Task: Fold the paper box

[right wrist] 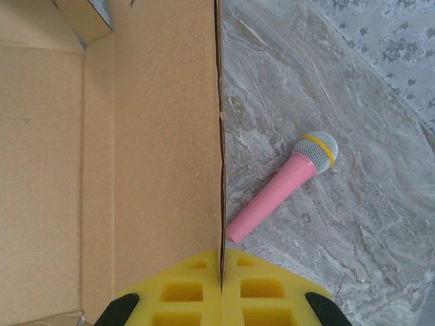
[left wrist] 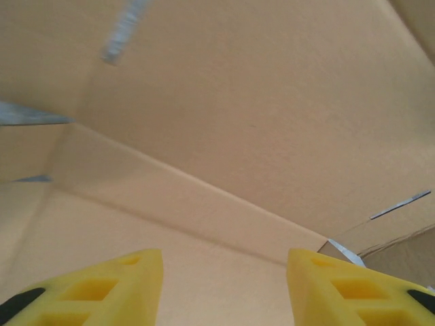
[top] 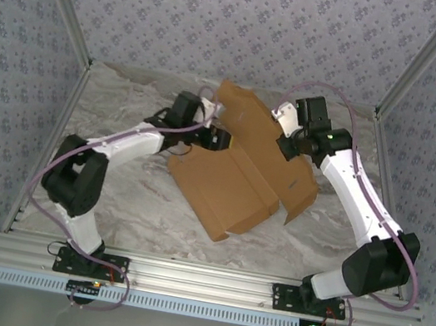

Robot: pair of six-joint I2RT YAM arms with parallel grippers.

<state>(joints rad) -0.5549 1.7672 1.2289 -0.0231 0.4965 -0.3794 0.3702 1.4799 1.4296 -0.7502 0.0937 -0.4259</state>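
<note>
Right gripper (right wrist: pixel 221 263) is clamped on a raised panel edge of the plain brown die-cut cardboard box (top: pixel 231 184), half-folded on the marbled grey bench (top: pixel 134 209), apparently to keep that wall up, while the left gripper (left wrist: pixel 224 273), standing apart and empty, faces the inner crease directly ahead, likely to press it.

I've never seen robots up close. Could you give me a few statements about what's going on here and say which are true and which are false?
1. The right gripper is pinching an edge of the paper box. True.
2. The left gripper is shut tight. False: it is open, facing bare cardboard.
3. A pink microphone lies on the table beside the cardboard. True.
4. The paper box is already folded shut. False: it lies open, with some panels only partly raised.
</note>
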